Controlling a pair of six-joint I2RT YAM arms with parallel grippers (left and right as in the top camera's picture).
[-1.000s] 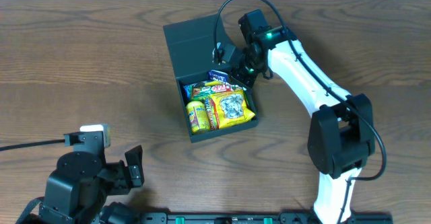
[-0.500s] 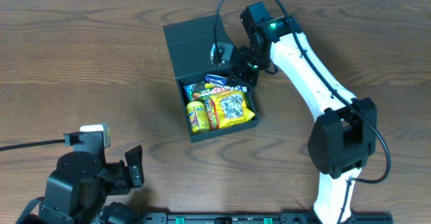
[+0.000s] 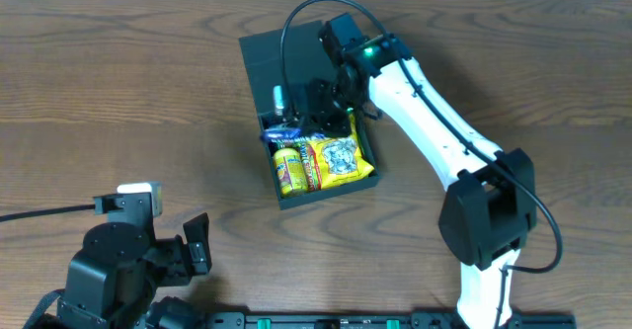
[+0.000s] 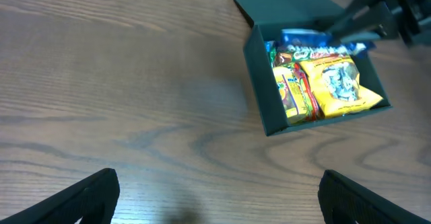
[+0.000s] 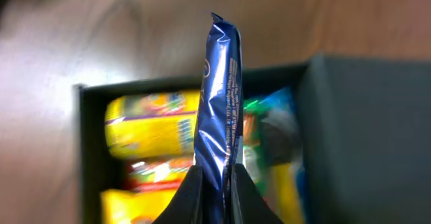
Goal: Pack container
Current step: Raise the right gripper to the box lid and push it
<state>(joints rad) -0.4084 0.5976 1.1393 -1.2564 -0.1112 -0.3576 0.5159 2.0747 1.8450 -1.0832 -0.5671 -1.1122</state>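
Note:
The container (image 3: 281,62) is a dark box with its flap lid lying open toward the table's far side; it also shows in the left wrist view (image 4: 259,83) and the right wrist view (image 5: 363,130). Yellow snack packets (image 3: 336,161) fill it. My right gripper (image 5: 217,170) is shut on a blue foil packet (image 5: 219,96), held edge-on above the box's far end. From overhead the blue packet (image 3: 281,123) hangs over the box's back left corner. My left gripper (image 4: 217,177) stands wide open over bare wood, nothing between its fingers (image 4: 94,190), well short of the box.
The brown wooden table (image 3: 118,92) stretches to the left of the box. The right arm (image 3: 434,122) reaches in diagonally from the front right. A cable (image 3: 39,213) runs along the left front, by the left arm's base (image 3: 109,270).
The right gripper has swung left across the far end of the box, carrying the blue packet from the right back corner to the left back corner. The left arm has not moved.

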